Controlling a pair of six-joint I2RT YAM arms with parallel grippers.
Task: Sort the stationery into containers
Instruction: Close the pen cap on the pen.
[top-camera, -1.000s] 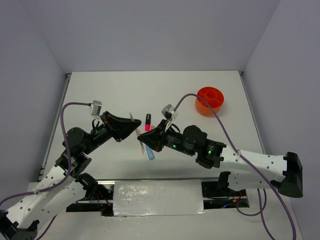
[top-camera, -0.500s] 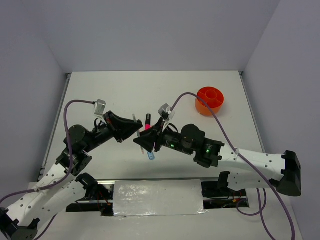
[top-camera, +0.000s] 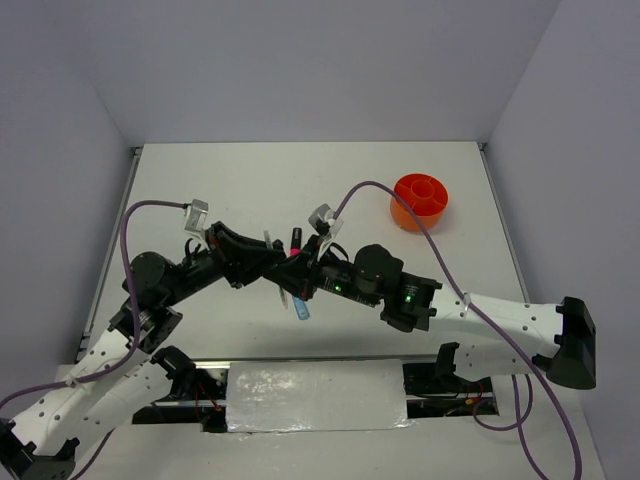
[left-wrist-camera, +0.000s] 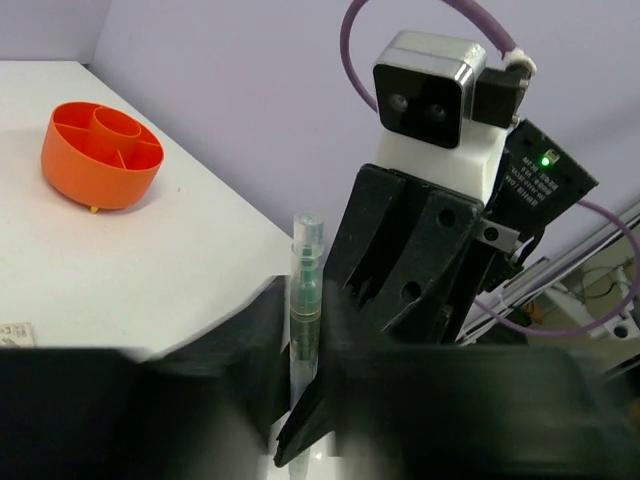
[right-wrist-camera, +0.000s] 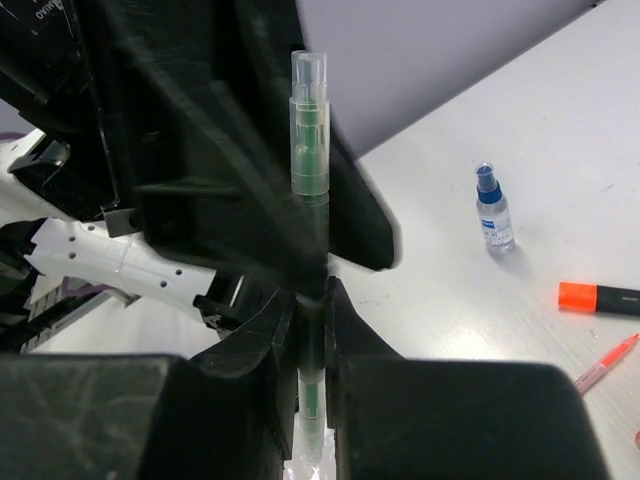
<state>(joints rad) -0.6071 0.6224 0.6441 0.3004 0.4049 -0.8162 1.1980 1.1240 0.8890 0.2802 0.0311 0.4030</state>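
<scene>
A thin green pen (left-wrist-camera: 305, 290) with a clear cap stands between my left gripper's (left-wrist-camera: 300, 400) jaws, which are opening around it. In the right wrist view the same pen (right-wrist-camera: 309, 150) also runs through my right gripper (right-wrist-camera: 310, 330), whose jaws are closed against it. In the top view both grippers meet tip to tip above the table's middle, left (top-camera: 270, 262) and right (top-camera: 293, 272). The round orange tub (top-camera: 421, 199) with inner compartments stands at the back right, and it also shows in the left wrist view (left-wrist-camera: 100, 152).
A pink-tipped black highlighter (top-camera: 296, 240) and a light-blue strip (top-camera: 303, 310) lie under the grippers. The right wrist view shows a small blue-capped bottle (right-wrist-camera: 494, 212), an orange-tipped highlighter (right-wrist-camera: 598, 297) and a thin red pen (right-wrist-camera: 608, 363) on the table.
My right gripper has moved left toward my left gripper and still holds the pen. The left gripper shifted slightly.
</scene>
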